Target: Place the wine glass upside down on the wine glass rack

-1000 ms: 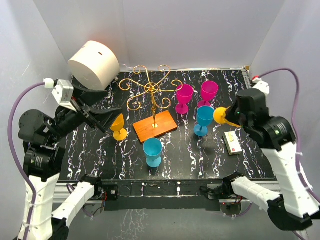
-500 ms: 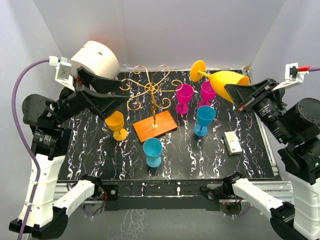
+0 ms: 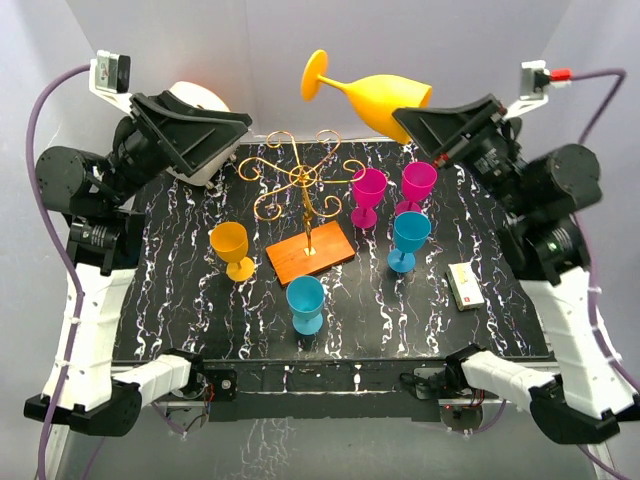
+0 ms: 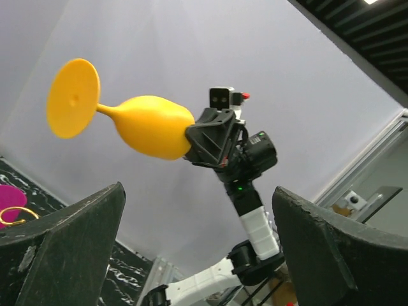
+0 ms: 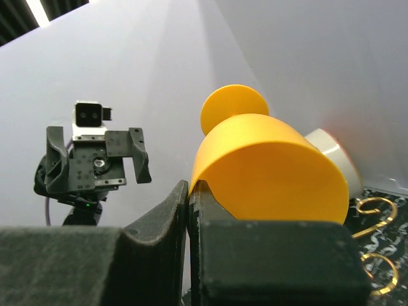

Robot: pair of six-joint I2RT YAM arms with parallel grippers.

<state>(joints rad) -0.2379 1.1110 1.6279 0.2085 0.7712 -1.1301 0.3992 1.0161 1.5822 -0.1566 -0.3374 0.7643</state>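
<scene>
Lying under everything is the black, white-veined table, with the two arms rising from its near edge. The left arm is lifted high at the left side, and its jaws are spread wide with nothing between them, as the left wrist view shows plainly. The right arm is raised just as high on the right, and its jaws are pinching the rim of the yellow wine glass, one finger inside the bowl and one outside.

At the back left a white drum-shaped object sits partly hidden behind the left arm. The wine glass rack stands near the middle of the table, with its gold scroll arms curling out from the post and its wooden base flat on the surface; nothing hangs on it.

The held wine glass lies on its side well above the table, up beyond the rack toward the back wall, with its round foot pointing to the left and its mouth toward the right arm. It touches nothing but the jaws.

Five more glasses stand upright on the table: a yellow one just left of the base, a blue one in front of it, another blue one to the right, and two magenta ones behind that. A small box lies at the far right.
</scene>
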